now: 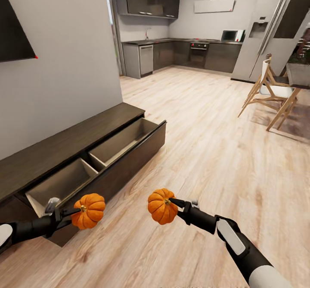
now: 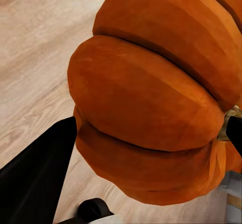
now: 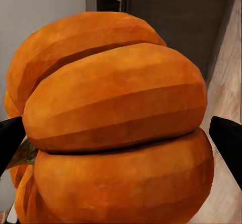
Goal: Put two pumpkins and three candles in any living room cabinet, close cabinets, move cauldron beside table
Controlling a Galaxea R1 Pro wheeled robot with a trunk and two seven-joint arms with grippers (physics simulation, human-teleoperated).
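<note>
Head view: the left gripper [image 1: 74, 214] grips one pumpkin [image 1: 89, 211] just past the front edge of the cabinet [image 1: 77, 150], whose drawer [image 1: 125, 139] stands pulled out. The right gripper [image 1: 173, 203] grips a second pumpkin [image 1: 162, 206] above the wooden floor [image 1: 206, 158].

Left wrist view: the pumpkin [image 2: 151, 93] sits between dark fingers [image 2: 35, 178].

Right wrist view: the other pumpkin [image 3: 116, 128] sits between two fingers [image 3: 227, 138], the cabinet front behind it.

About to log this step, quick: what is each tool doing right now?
Left tool: closed on a pumpkin.
Right tool: closed on the other pumpkin.
</note>
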